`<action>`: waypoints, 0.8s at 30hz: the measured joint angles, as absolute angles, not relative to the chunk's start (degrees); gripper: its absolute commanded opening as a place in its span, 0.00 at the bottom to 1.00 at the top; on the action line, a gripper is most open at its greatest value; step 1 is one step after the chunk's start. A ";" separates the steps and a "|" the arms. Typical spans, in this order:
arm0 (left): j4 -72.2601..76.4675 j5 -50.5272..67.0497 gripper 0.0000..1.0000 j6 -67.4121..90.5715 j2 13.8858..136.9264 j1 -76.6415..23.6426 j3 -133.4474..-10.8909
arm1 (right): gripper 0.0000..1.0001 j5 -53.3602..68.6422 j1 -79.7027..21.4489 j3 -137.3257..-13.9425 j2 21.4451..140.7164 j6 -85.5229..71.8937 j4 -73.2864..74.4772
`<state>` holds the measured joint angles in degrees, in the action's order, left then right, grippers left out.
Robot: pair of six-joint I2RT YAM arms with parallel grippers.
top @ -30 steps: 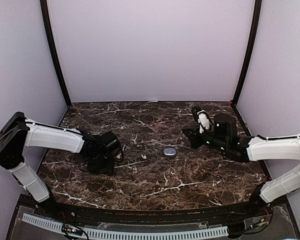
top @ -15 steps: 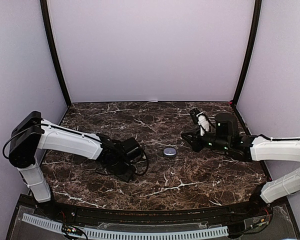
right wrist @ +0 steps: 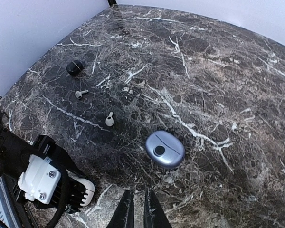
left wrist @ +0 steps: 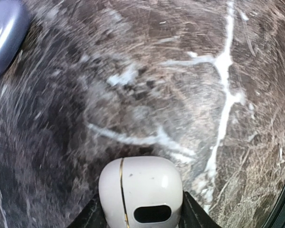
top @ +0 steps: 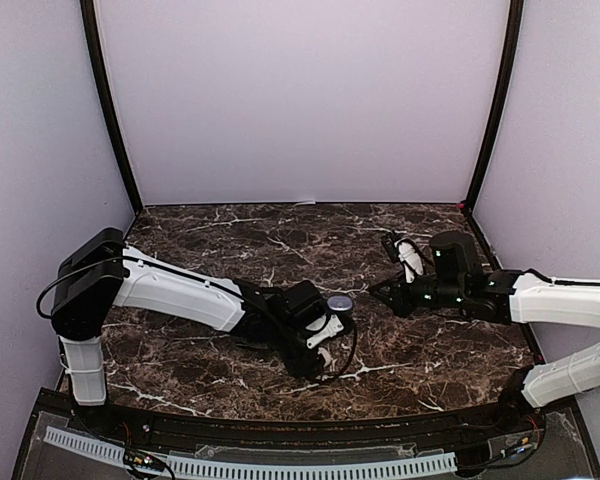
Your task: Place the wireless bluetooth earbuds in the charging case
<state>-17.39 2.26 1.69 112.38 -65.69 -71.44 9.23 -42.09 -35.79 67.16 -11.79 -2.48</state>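
My left gripper (left wrist: 141, 216) is half open around a white charging case (left wrist: 140, 192), its lid closed, low over the marble. In the top view the left gripper (top: 325, 330) is at table centre, just near-left of a closed blue-grey case (top: 340, 303). The same blue-grey case (right wrist: 164, 149) lies ahead of my right gripper (right wrist: 138, 192), which is shut and empty. Two white earbuds with short stems lie loose: one earbud (right wrist: 109, 119) and a farther earbud (right wrist: 80, 93). From the right wrist I also see the white case (right wrist: 85, 190). The left arm hides the earbuds from above.
A small round black case (right wrist: 74, 67) sits beyond the earbuds toward the left wall. The right gripper (top: 382, 292) hovers right of the blue-grey case. Purple walls and black corner posts (top: 110, 110) bound the marble table (top: 280, 230) on three sides.
The left arm has swung right from the left side to table centre, its jaws now around the white case. The right gripper has dropped slightly nearer.
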 measured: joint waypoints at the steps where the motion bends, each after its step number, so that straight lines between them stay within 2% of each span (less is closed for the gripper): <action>1: -16.84 3.11 0.65 0.03 112.53 -65.60 -71.44 | 0.10 9.21 -42.09 -35.75 67.18 -12.56 -1.56; 3: -16.05 4.69 0.76 -3.18 112.86 -65.45 -71.42 | 0.11 9.43 -42.09 -35.73 67.31 -13.78 -0.03; 5: -15.66 6.28 0.98 -5.80 112.95 -65.30 -71.42 | 0.12 9.89 -42.09 -35.70 67.77 -14.52 0.95; 9: -14.94 8.51 0.99 -7.79 112.97 -64.20 -71.31 | 0.17 12.10 -42.09 -35.70 69.71 -15.53 2.17; 13: -14.11 9.21 0.99 -7.94 112.79 -62.76 -70.70 | 0.16 15.59 -42.09 -35.79 73.12 -15.57 2.76; 19: -12.08 5.89 0.90 -6.70 112.57 -62.02 -69.49 | 0.18 22.85 -42.04 -36.67 80.79 -16.29 1.48; 24: -9.30 2.83 0.90 -4.95 111.50 -61.87 -67.02 | 0.19 29.82 -41.98 -37.30 86.83 -18.22 -2.61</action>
<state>-9.30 2.83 -4.95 111.50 -61.87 -67.02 29.82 -41.98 -37.30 86.83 -18.22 -2.61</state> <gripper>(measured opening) 0.899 0.185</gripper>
